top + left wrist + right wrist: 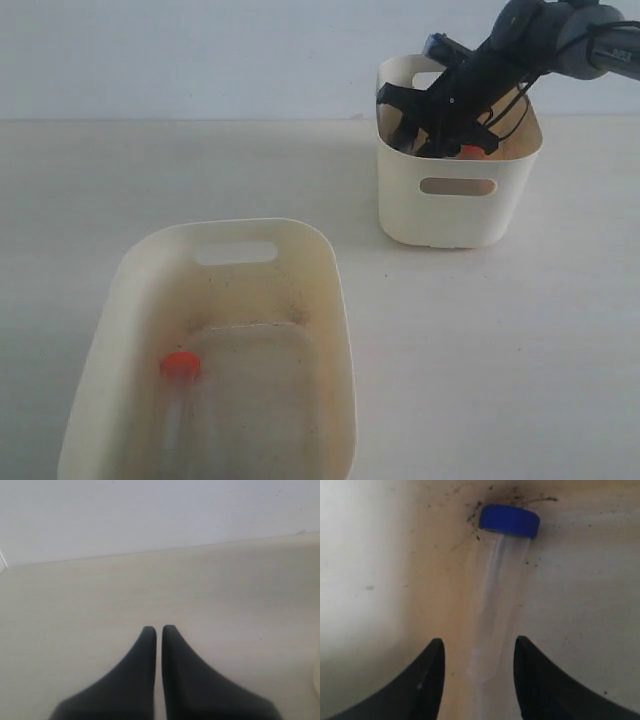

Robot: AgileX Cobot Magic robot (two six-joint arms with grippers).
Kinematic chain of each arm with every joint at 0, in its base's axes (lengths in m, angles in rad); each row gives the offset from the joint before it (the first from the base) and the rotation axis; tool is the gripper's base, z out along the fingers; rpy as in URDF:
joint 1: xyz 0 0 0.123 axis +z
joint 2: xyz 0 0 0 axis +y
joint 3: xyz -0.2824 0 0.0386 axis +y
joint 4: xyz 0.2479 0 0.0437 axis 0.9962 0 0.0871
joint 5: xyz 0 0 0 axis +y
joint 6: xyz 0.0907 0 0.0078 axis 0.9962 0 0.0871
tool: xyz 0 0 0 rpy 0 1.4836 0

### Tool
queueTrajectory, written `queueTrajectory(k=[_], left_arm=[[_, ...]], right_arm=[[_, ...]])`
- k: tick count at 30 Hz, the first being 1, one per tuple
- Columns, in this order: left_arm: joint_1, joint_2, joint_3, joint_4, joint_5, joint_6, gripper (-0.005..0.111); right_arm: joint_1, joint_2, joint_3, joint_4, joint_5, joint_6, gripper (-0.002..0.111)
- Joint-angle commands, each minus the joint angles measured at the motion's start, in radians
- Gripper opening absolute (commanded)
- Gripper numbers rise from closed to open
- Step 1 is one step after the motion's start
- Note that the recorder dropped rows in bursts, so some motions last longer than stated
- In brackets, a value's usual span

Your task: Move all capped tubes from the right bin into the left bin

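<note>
my right pincer [479, 641]: released, astride blue-capped tube [495, 595] in right bin [455, 215] | risk: I close only on its rounded tip, it squirts out | left pincer [159, 628]: clenched, empty

A pale cream counter [480, 340] is stretching across nearly the whole exterior view, matte and plain. Behind it a bare wall [200, 50] of cool bluish white is rising, meeting the counter along a straight, level seam. Soft, even light is falling over both, leaving only faint, blurred shadows on the counter. In the left wrist view the same wall and counter are showing, the seam between them running as a thin, slightly darker line, and a few tiny specks are dotting the wall.
</note>
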Motion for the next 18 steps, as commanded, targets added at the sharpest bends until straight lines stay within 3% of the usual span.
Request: queueTrajectory(k=[1, 13, 18], left_arm=[[0.001, -0.002, -0.004, -0.007, -0.015, -0.012, 0.004], [0.001, -0.002, -0.004, -0.007, -0.015, -0.012, 0.004], [0.001, -0.002, -0.004, -0.007, -0.015, -0.012, 0.004]], right_arm=[[-0.010, 0.014, -0.003, -0.004, -0.014, -0.005, 0.042], [-0.010, 0.024, -0.003, -0.007, -0.061, 0.004, 0.042], [-0.010, 0.034, -0.003, -0.007, -0.061, 0.001, 0.064]])
